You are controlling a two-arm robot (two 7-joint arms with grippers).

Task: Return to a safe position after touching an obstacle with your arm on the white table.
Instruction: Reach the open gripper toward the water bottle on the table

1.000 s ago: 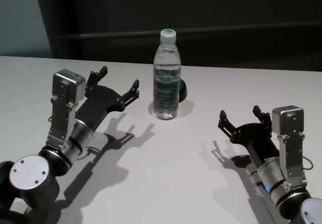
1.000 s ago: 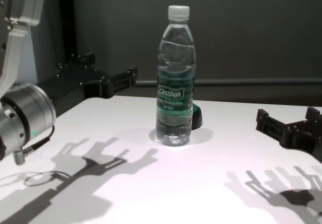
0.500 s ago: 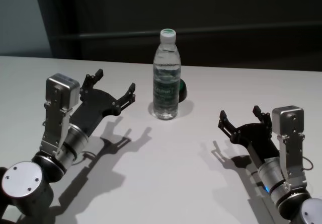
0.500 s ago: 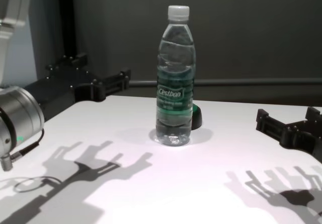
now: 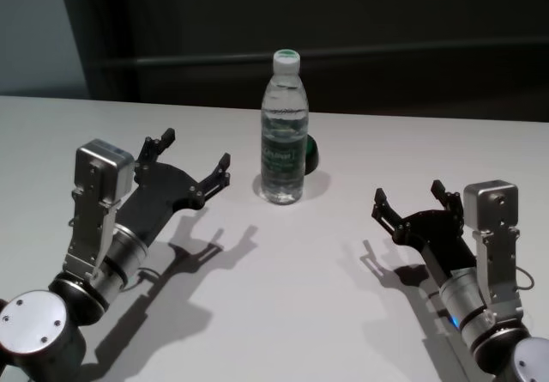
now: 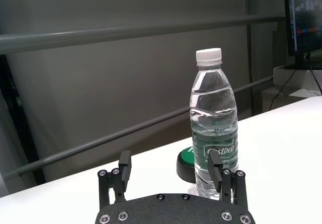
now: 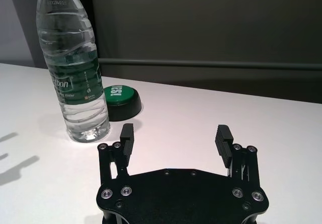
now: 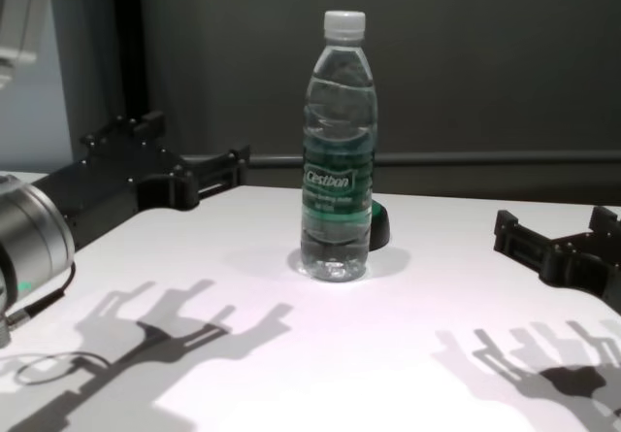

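The clear water bottle (image 5: 284, 133) with a white cap and dark green label stands upright at the far middle of the white table (image 5: 300, 296). It also shows in the chest view (image 8: 338, 160), left wrist view (image 6: 213, 128) and right wrist view (image 7: 73, 68). My left gripper (image 5: 196, 148) is open and empty, hovering left of the bottle with a clear gap, fingers pointing toward it (image 6: 169, 161). My right gripper (image 5: 408, 192) is open and empty, low over the table at the right, apart from the bottle (image 7: 175, 133).
A round green button on a black base (image 5: 310, 152) sits just behind and right of the bottle; it also shows in the right wrist view (image 7: 121, 95). A dark wall with a horizontal rail runs behind the table's far edge. Bare tabletop lies between the arms.
My left arm has drawn back toward my body and to the left, widening the gap to the bottle. The bottle still stands upright. The right arm has not moved.
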